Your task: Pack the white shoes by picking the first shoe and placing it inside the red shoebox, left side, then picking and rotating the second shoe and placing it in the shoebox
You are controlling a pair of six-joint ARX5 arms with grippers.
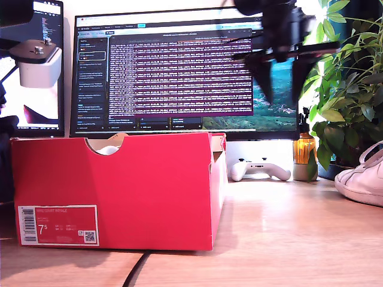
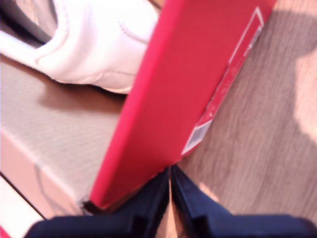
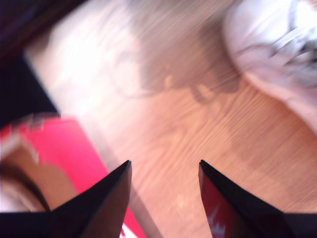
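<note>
at the exterior view's left the red shoebox (image 1: 119, 191) stands on the wooden surface (image 1: 287, 233), and one of the white shoes (image 2: 99, 44) already lies inside on the brown floor, a sliver of it showing through the box's notch. the first tool (image 2: 171, 198) hangs over the box's corner with its jaws pressed together on nothing. toward the exterior view's right, the second tool (image 1: 281, 75) hovers high with its jaws spread and empty. the second shoe (image 1: 362, 179) rests at the exterior view's right edge, well apart from the box. it looks light, with soft leather over a stiff rubber sole; pinching the collar or heel wall should hold better than the smooth, rounded toe.
</note>
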